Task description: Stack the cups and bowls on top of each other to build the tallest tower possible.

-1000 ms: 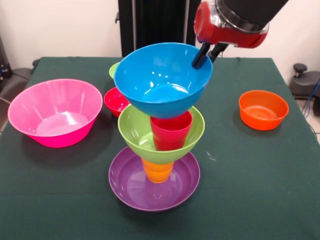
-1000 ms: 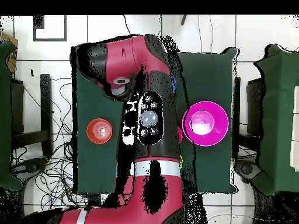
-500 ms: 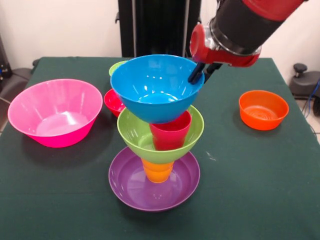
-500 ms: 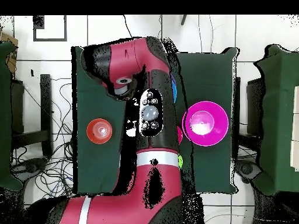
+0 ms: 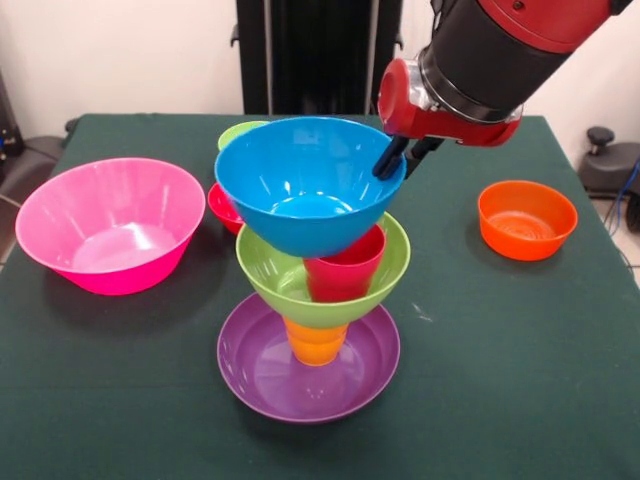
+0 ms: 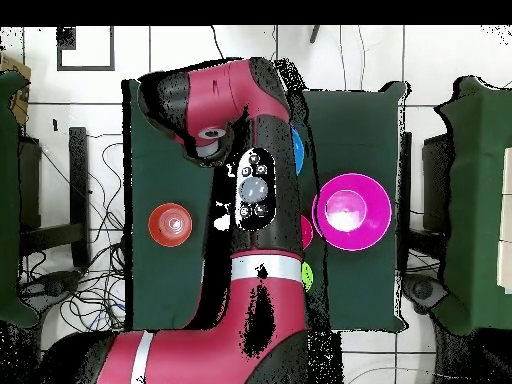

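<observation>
I am pinching the blue bowl's (image 5: 300,185) rim in my gripper (image 5: 392,163), holding it tilted just below me, over the red cup (image 5: 342,272). Letting go off-centre risks toppling the tower (image 5: 312,300).

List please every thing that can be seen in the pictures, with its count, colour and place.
purple bowl: 1, purple, on the table, base of the tower
orange cup: 1, orange, standing in the purple bowl
lime green bowl: 1, lime green, on the orange cup
red cup: 1, red, inside the lime green bowl
blue bowl: 1, blue, tilted on top of the red cup, held at its rim
pink bowl: 1, pink, on the table, apart from the tower
orange bowl: 1, orange, on the table, on the tower's other side
small red bowl: 1, red, behind the tower, partly hidden
small green bowl: 1, green, behind the blue bowl, mostly hidden
table: 1, dark green cover
pincer: 1, black, shut on the blue bowl's rim
arm: 1, red and black, above the tower
</observation>
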Robot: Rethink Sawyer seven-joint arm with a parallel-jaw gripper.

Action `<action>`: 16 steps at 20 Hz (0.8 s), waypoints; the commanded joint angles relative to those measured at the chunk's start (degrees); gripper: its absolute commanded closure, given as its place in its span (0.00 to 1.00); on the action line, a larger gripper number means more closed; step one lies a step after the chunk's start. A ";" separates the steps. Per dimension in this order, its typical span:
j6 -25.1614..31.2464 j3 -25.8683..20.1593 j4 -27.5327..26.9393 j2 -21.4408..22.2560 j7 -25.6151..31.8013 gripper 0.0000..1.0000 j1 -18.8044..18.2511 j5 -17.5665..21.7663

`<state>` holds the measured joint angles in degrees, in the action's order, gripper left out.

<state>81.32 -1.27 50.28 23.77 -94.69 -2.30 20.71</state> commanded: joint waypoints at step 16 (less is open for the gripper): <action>0.71 -0.78 -1.39 -1.37 -8.20 1.00 2.26 -3.10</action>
<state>81.31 0.40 49.01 23.17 -94.69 -1.84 18.71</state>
